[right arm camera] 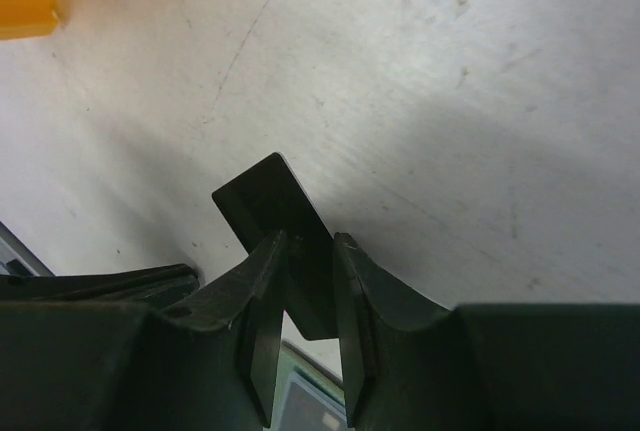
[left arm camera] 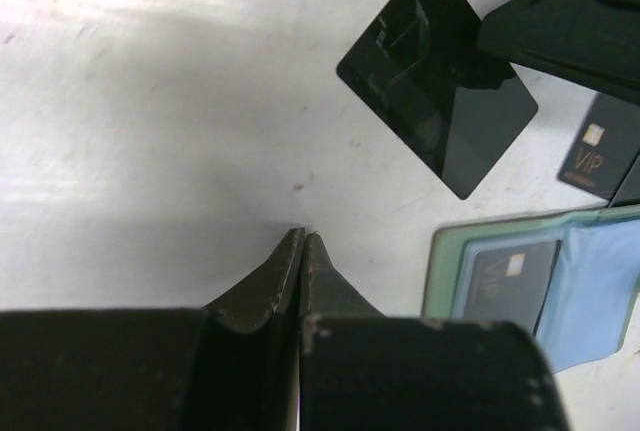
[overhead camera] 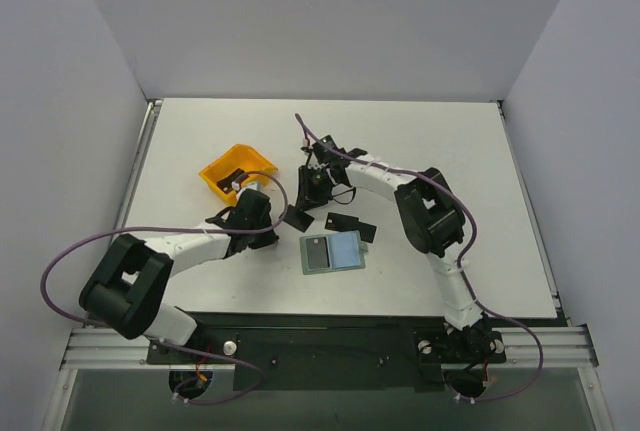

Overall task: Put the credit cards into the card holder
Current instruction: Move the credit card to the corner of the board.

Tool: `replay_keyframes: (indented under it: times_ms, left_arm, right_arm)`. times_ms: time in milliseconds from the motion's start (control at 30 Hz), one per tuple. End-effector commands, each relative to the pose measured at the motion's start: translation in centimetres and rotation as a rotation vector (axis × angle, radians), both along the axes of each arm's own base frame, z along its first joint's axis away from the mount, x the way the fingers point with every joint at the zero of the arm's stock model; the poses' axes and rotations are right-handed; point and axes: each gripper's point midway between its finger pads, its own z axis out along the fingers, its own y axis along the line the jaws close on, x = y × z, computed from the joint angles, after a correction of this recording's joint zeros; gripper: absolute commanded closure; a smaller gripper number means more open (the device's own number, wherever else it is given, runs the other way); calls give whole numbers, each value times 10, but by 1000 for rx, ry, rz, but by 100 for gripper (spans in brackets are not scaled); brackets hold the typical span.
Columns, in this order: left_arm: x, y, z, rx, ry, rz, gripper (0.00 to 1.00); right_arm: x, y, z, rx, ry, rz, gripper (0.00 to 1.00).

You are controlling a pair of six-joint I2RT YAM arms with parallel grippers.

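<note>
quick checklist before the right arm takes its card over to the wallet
1. Card gripped: not ok. The black card lies flat on the table under the fingertips of the right pincer.
2. Card holder open: ok. The card holder lies flat and open, blue lining up.
3. Room in the pocket: cannot tell. A stowed card already sits in it.
4. Holder steadied: not ok. The left pincer is shut, empty and off to the side of it.
5. Approach clear: cannot tell. The loose cards lie close to the holder's far edge.
</note>
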Motion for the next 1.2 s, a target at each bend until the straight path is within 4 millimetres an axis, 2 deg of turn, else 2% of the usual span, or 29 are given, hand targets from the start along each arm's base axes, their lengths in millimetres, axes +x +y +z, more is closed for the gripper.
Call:
replay_keyframes:
  times_ms: [0, 200, 367, 500, 733, 1000, 1167]
  left_arm:
    - [-15, 26, 3, 36, -10, 97, 100]
    - [-26, 53, 19, 83, -51, 187, 100]
    - [-29, 64, 35, 93, -86, 217, 100]
    - [-31, 68, 34, 103, -87, 225, 100]
    - [-33, 69, 21, 114, -74, 224, 100]
    - [-12, 68, 21, 126, -117, 238, 100]
    - [6, 69, 38, 116, -182, 266, 100]
  right_arm:
    - [-45, -7, -28, -96, 102, 56, 78]
    - [-72, 7, -31, -96, 120, 115, 78]
    - [-96, 16, -31, -101, 126, 160, 79]
    - [-118, 16, -33, -104, 138, 183, 79]
    - [-148, 22, -33, -91, 143, 225, 80]
    - [-162, 23, -42, -97, 154, 232, 80]
    - [-164, 20, -44, -105, 153, 229, 80]
